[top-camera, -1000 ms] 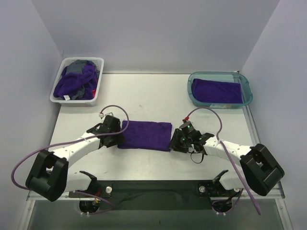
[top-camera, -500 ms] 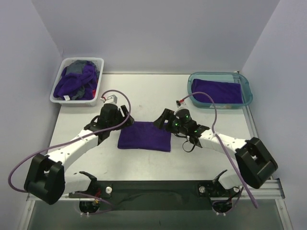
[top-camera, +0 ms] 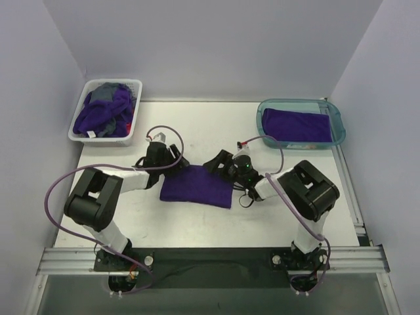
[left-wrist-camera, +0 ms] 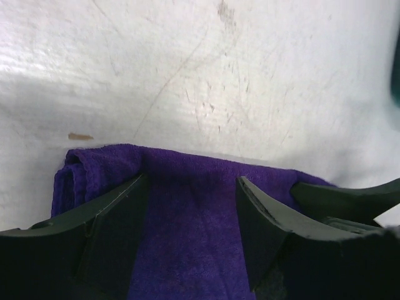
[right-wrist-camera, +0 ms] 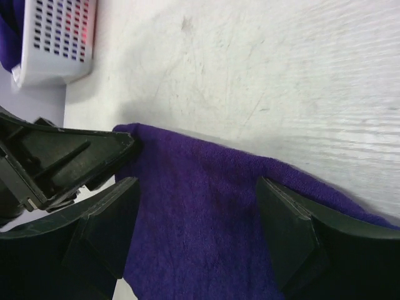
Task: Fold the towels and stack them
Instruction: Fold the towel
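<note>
At the centre of the top view, the left gripper and right gripper angle toward each other, both jaws spread wide.

The white table carries a folded purple towel. A white basket stands behind the towel to its left, and a teal tray behind to its right.

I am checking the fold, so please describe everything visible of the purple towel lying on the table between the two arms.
The purple towel is soft terry cloth, folded into a flat, oblong pad, layers showing at one edge. It lies on the white table. The left gripper and right gripper, both open, stand over its far edge; contact is unclear.
</note>
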Motion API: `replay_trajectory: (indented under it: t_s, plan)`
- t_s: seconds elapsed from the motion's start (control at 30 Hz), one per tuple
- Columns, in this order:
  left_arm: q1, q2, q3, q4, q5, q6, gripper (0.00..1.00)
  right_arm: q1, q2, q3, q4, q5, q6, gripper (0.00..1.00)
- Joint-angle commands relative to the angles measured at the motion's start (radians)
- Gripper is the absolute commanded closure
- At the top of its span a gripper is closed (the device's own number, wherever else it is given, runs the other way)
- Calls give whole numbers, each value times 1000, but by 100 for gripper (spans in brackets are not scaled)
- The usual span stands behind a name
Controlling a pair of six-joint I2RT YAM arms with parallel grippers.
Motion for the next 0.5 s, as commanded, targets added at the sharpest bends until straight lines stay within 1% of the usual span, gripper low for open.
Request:
replay_trajectory:
  t_s: [0.0,0.07,0.23,0.33,0.47]
  plan:
    - [43,42,-62,135,13,-67,32,-53,38,-89,187,90,39,24]
    - [49,51,-93,172,15,-102,32,-68,46,-119,202,124,21,23]
    - [48,39,-205,262,9,-185,33,-146,109,-160,303,115,47,23]
    - [41,17,-225,293,-1,-200,33,-212,124,-128,334,51,30,22]
    - [37,-12,-209,296,7,-197,33,-260,111,-74,280,-35,-8,22]
